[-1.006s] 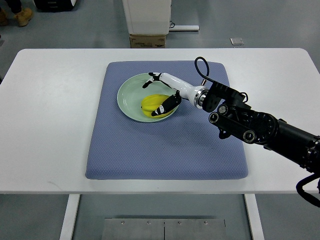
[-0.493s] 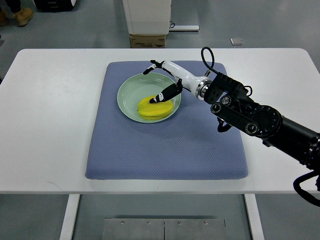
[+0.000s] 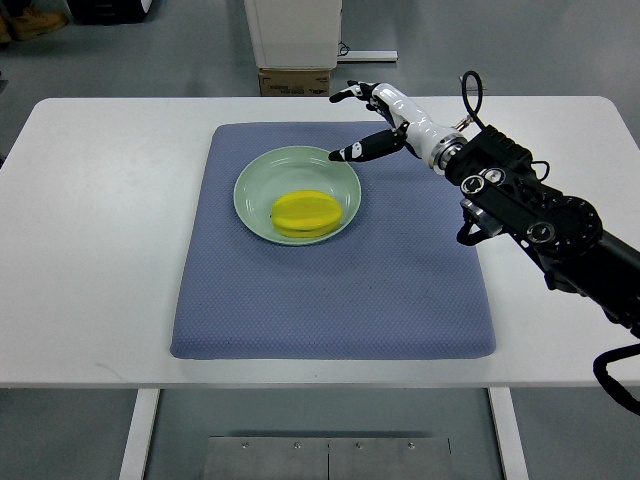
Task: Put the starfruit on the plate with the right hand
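starfruit [image 3: 303,212] lying in plate [image 3: 250,184], long axis left-right

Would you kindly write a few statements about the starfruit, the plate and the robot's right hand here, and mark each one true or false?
1. The starfruit lies in the plate. True.
2. The right hand is gripping the starfruit. False: its fingers are open and empty, up past the plate's far right rim, apart from the fruit.
3. The plate sits on the blue mat. True.
4. The plate rests on bare white table, off the mat. False: it is on the mat's far half.
5. The left hand works beside the plate. False: no left arm is in view.
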